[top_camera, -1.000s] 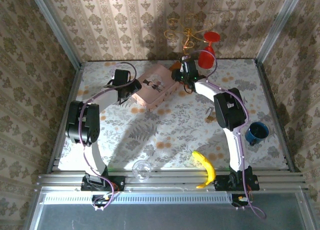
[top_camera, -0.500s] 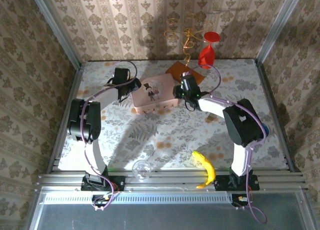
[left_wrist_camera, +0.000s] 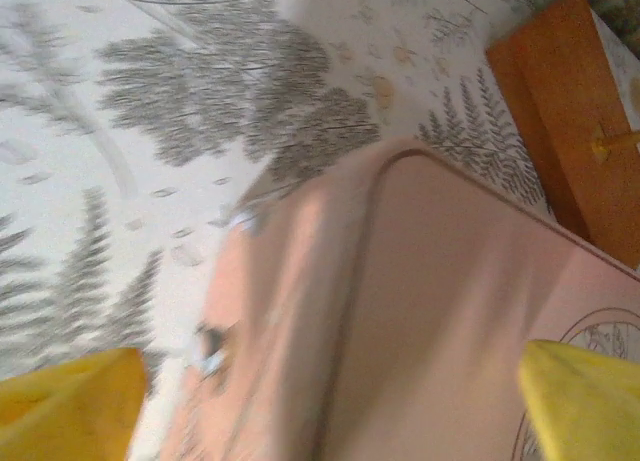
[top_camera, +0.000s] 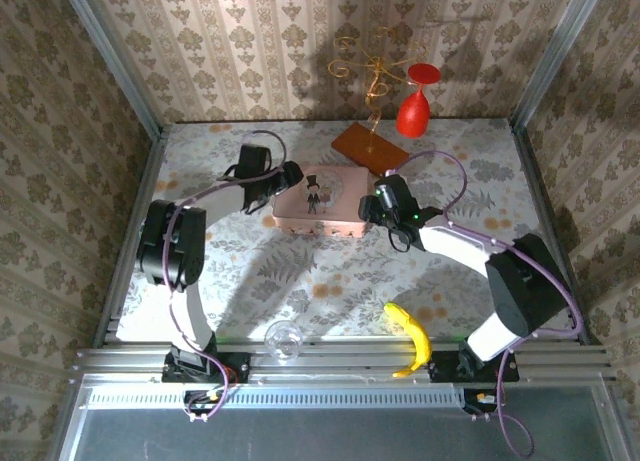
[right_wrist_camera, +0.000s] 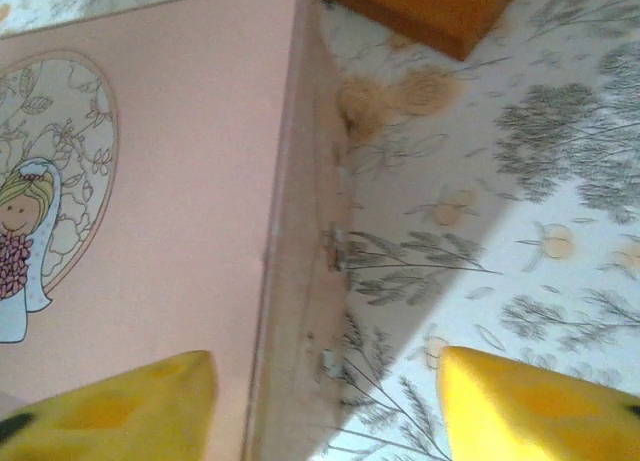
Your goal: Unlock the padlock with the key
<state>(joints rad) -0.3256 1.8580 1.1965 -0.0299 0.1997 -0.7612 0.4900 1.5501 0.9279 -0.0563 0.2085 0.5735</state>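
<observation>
Small brass-gold padlock: I cannot tell where it lies.
Both grippers stand open at the pink rectangular picture box (top_camera: pixel 320 196), left gripper (top_camera: pixel 289 176) at one end, right gripper (top_camera: pixel 368 208) at the other, on the fern-printed worktop (top_camera: pixel 330 271) between damask-papered walls (top_camera: pixel 250 41).

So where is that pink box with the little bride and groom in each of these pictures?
Top external: the pink box lies mid-table.
Left wrist: pink box, lower right.
Right wrist: pink box, left half.
Shared landmark: the orange board by its corner.
</observation>
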